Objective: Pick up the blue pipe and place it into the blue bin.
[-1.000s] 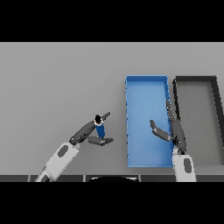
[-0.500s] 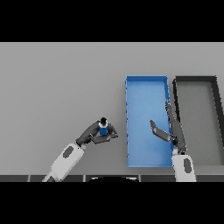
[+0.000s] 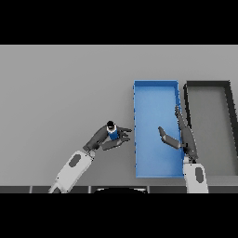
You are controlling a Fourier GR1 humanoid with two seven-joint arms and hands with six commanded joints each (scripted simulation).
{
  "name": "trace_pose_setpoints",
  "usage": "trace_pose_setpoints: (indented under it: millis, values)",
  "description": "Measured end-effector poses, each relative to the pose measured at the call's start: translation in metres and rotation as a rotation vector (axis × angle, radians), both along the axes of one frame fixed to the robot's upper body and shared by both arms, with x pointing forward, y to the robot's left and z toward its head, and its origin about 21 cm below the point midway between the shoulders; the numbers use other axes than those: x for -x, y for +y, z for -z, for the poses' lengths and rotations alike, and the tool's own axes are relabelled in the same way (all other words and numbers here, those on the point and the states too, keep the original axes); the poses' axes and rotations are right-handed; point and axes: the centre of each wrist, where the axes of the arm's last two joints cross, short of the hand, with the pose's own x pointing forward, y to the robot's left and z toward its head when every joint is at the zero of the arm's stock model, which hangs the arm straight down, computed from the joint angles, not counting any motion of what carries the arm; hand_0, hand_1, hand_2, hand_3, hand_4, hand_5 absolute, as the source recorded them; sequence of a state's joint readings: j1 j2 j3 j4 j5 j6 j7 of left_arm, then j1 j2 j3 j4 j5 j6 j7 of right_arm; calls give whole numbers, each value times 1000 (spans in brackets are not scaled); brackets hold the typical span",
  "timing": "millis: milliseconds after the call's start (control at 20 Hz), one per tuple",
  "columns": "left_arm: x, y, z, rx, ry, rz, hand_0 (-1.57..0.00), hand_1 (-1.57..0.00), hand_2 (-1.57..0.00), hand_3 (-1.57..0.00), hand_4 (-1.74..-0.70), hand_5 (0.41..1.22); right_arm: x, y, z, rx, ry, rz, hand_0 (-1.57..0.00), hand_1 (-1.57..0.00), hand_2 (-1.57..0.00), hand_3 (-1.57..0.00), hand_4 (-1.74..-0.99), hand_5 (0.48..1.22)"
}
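L hand (image 3: 106, 137) shifted right; pipe (image 3: 112, 132) prob. half-hidden.

the table (image 3: 60, 88) is showing plain mid grey, with no pattern. the blue bin (image 3: 155, 84) is showing bright blue on floor and walls. the bin beside it (image 3: 208, 84) is showing grey inside a black rim. the pipe (image 3: 112, 132) is showing blue with a black top. both dark hands (image 3: 103, 137) (image 3: 179, 135) are showing charcoal grey, on white and grey arms.

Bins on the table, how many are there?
2. The blue rectangular bin sits right of centre; the dark grey rectangular bin lies beside it on its right. None appears hidden.
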State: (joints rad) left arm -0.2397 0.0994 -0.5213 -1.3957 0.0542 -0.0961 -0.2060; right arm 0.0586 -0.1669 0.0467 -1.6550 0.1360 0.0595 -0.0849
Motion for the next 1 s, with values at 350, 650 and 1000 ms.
trace_pose_setpoints:
  millis: [350, 650, 1000]
  values:
    - [-2, -16, -48, 30, -81, 92, -1562, -1563, -1564, -1564, -1467, 1218, 4, 0, 4, 34, -13, 4, 1, 1, 1, 1, -1161, 644]
    - [2, -15, -43, -16, -53, 95, -1569, -1569, -1569, -1569, -1466, 1220, 23, 9, 9, 31, -45, 79, 1, 1, 1, 1, -1139, 643]
    - [-2, -16, -47, -15, -58, 110, -1571, -1571, -1571, -1571, -1467, 1221, 118, 61, 13, 19, -71, 463, 1, -2, -41, 1, -1195, 648]
